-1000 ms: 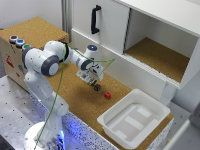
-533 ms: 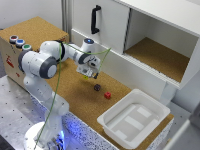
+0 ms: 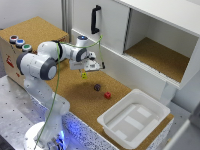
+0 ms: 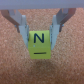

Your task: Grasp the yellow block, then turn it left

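Since the earlier exterior frames, the arm has carried the pincer point(image 3: 85, 73) up off the bench point(image 3: 75, 95), the yellow block point(image 3: 84, 75) with it, leaving the red cube point(image 3: 107, 95) and dark cube point(image 3: 97, 87) behind. Wrist view: fingers point(image 4: 22, 29) clamp the yellow block point(image 4: 40, 43); the grasp looks done, the left turn remains.

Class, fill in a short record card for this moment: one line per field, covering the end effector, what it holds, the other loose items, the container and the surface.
end effector: shut on the yellow block, raised above the cork surface
yellow block: between the fingers, face marked N with a line under it
dark purplish cube: on the cork, apart from the end effector
red cube: on the cork beside the dark purplish cube
white tray: at the exterior view's right, nothing visible inside
surface: cork board
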`<move>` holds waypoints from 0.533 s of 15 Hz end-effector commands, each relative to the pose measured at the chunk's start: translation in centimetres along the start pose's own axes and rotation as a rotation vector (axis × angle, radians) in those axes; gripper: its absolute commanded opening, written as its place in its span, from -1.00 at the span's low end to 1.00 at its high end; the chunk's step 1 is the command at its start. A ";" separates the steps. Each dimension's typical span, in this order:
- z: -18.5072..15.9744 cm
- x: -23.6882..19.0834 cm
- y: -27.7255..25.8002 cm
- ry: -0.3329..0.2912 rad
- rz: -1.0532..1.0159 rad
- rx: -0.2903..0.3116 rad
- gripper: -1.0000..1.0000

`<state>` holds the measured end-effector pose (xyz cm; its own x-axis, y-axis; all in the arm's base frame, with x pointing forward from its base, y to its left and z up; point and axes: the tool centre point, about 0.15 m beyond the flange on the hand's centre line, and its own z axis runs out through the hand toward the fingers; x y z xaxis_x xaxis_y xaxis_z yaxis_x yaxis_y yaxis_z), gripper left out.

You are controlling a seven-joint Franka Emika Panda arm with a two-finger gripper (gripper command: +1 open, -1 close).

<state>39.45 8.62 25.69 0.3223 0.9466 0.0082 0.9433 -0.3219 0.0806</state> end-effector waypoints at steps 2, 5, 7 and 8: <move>2.3 1.0 -0.1 0.046 -0.280 0.011 -1.00; 2.1 2.2 -1.7 0.079 -0.343 0.034 -1.00; 2.4 2.6 -2.7 0.073 -0.393 0.027 -1.00; 2.8 2.9 -2.5 0.064 -0.390 0.034 -1.00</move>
<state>38.93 10.36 24.19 0.0190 0.9997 0.0128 0.9985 -0.0196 0.0501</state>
